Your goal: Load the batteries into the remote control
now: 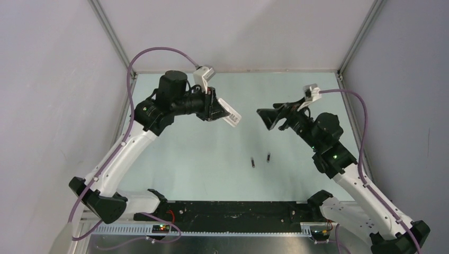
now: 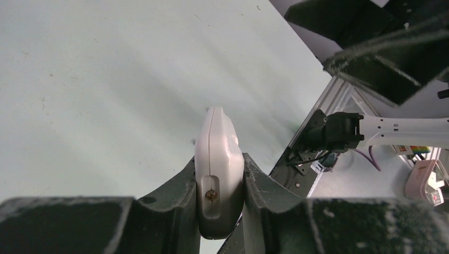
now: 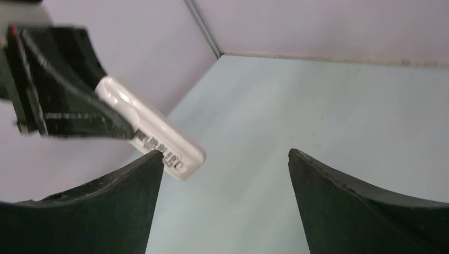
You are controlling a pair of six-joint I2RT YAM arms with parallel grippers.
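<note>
My left gripper (image 1: 216, 108) is shut on the white remote control (image 1: 229, 111) and holds it in the air above the table, its printed back side showing. In the left wrist view the remote (image 2: 218, 161) is pinched edge-on between both fingers. In the right wrist view the remote (image 3: 153, 129) sticks out of the left gripper at the upper left. My right gripper (image 1: 268, 117) is open and empty in the air, facing the remote, a short gap away. Two dark slim batteries (image 1: 252, 162) (image 1: 268, 157) lie side by side on the table between the arms.
The pale green table (image 1: 201, 159) is bounded by grey walls with metal corner posts (image 1: 114, 37). A black rail (image 1: 233, 211) runs along the near edge between the arm bases. The right arm (image 2: 381, 47) shows at the top right of the left wrist view.
</note>
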